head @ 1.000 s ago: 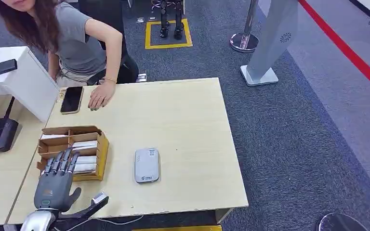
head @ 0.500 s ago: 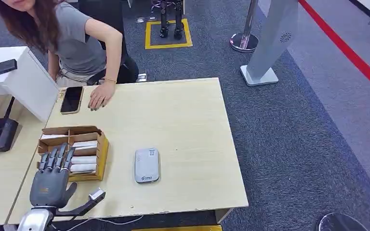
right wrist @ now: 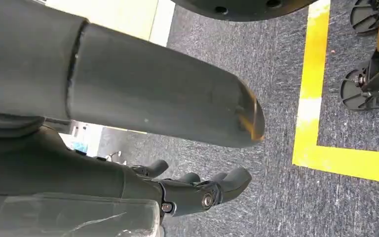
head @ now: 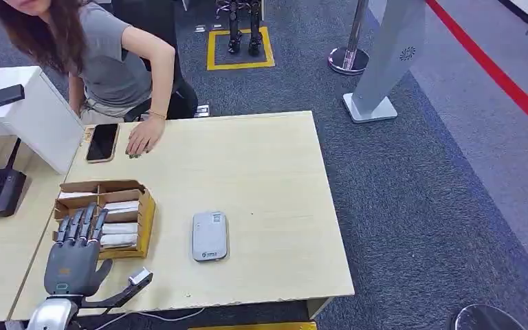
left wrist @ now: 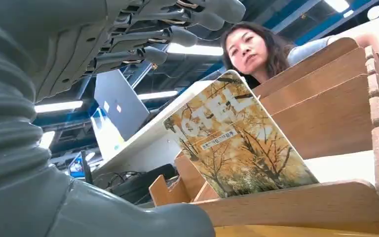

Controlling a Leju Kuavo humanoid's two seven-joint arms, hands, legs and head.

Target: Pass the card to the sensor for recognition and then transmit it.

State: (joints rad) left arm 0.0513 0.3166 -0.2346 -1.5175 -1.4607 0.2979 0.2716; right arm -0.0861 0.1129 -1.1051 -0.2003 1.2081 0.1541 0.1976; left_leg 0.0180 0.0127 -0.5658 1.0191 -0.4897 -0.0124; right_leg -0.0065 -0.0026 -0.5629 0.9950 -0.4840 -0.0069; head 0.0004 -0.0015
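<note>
the divided box point(head: 103, 216) sits on the bench point(head: 268, 172) near its left edge, with cards point(head: 120, 230) lying in its compartments; one card point(left wrist: 237, 143) stands tilted in a near compartment. the left hand point(head: 74, 258) is at the box's near left corner, fingers point(head: 82, 223) over its edge. the sensor point(head: 210, 236) lies right of the box. a phone point(head: 102, 141) lies at the far left, a person's hand point(head: 143, 137) just right of it.

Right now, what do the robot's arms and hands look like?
The left hand is dark grey plastic with slim, segmented black-and-silver fingers and a thick thumb, on a silver forearm; its wrist has a grey ribbed cover. The right hand is dark too, with rounded fingertips and small screws.
</note>
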